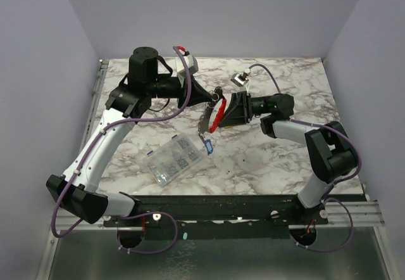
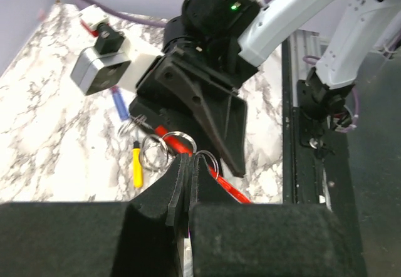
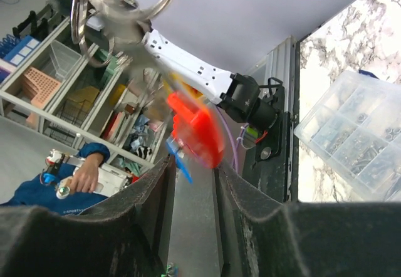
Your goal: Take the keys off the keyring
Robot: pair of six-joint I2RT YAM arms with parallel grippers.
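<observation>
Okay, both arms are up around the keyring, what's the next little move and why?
Probably close the right hand on the red band of the keyring. Its fingers stand apart with the band just past their tips, while the left hand alone pinches the keyring in the air, keys dangling. A second grip would steady it.

The keys (image 3: 141,83) and keyring (image 3: 197,130) show blurred; the parts box (image 3: 351,139) runs off-frame.

You had both arms bent inward, wrists level, so the two grippers faced each other almost tip to tip. Your left gripper (image 2: 190,164) had its fingers pressed together on the keyring (image 2: 175,140). Your right gripper (image 3: 193,164) showed a narrow gap between its fingers; its grip was unclear.
</observation>
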